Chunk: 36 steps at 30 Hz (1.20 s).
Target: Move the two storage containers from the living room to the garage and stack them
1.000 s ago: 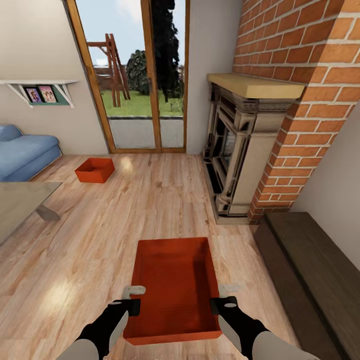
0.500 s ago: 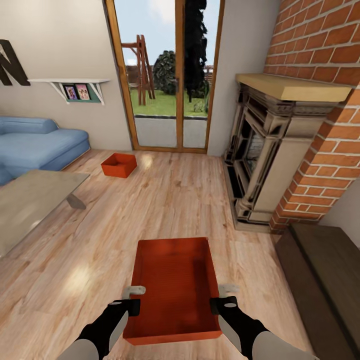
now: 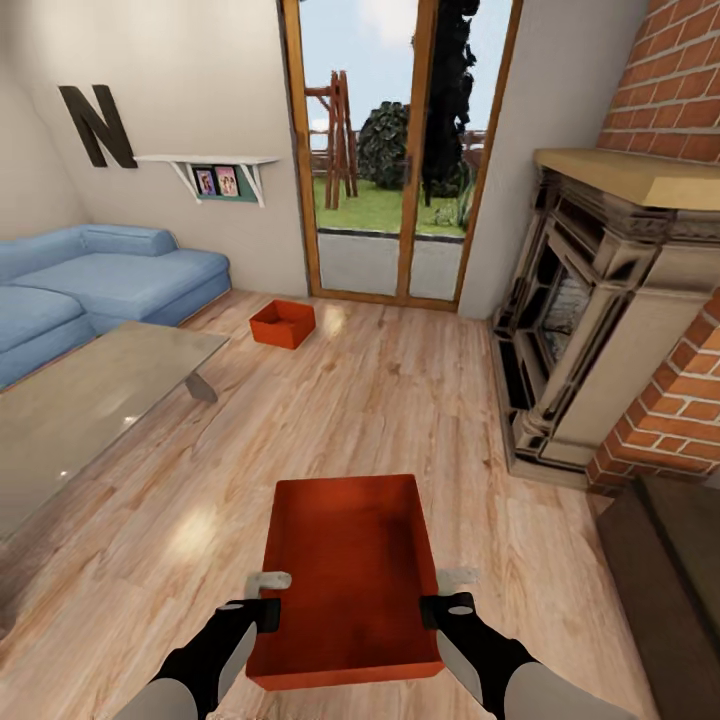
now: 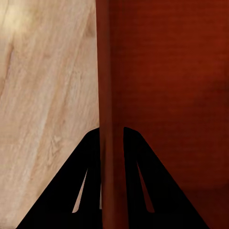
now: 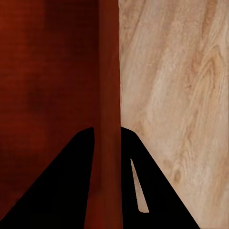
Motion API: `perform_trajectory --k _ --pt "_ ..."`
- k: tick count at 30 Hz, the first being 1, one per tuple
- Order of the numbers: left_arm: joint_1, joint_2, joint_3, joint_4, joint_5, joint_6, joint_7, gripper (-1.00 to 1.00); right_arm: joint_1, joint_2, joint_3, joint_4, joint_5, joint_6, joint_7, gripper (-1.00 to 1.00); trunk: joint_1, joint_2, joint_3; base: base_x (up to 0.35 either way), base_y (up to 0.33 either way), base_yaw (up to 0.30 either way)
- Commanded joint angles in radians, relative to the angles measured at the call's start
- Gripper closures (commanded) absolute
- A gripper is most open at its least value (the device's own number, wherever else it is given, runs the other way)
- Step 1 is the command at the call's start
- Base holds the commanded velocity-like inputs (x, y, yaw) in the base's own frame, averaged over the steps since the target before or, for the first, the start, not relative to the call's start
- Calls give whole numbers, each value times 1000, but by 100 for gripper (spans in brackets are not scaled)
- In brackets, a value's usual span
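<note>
Between my two grippers, close in front of me, I hold one of the storage containers (image 3: 345,580) by its long side walls. My left gripper (image 3: 268,598) has its fingers (image 4: 93,181) narrowed over the left wall, one inside the bin and one outside, and the left wrist view shows the orange-red wall running straight through the gap. My right gripper (image 3: 452,594) does the same on the right wall, its fingers (image 5: 78,186) pinched on either side of it. The bin sits level in my grip, open side up and with nothing inside it, above the light wood-plank floor (image 3: 400,400).

Farther out, the second storage container (image 3: 283,324) rests on the planks at the far side of the room, just before the glass doors (image 3: 400,160) and near the end of the blue sofa (image 3: 100,275). A glass-topped table (image 3: 80,410) stands to my left, and the brick fireplace (image 3: 600,300) fills the right side.

As I judge it, the task is at an early stage. I am in the living room with one container in my grip and none delivered. What remains is to carry this one to the garage and set it on the concrete, come back for the far bin, haul that across too, and stack it on the first.
</note>
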Motion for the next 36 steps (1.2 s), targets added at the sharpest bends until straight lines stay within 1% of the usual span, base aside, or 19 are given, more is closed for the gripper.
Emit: perform_trajectory --k 1,36 --pt "-1 1 5 -4 -25 8 12 100 -1 -4 7 13 -2 7 -18 100 0 -1 -1 0 0 293" --pt "-1 0 5 -4 -25 9 12 100 -1 -6 7 13 -2 7 -17 100 0 -1 -1 0 0 292"
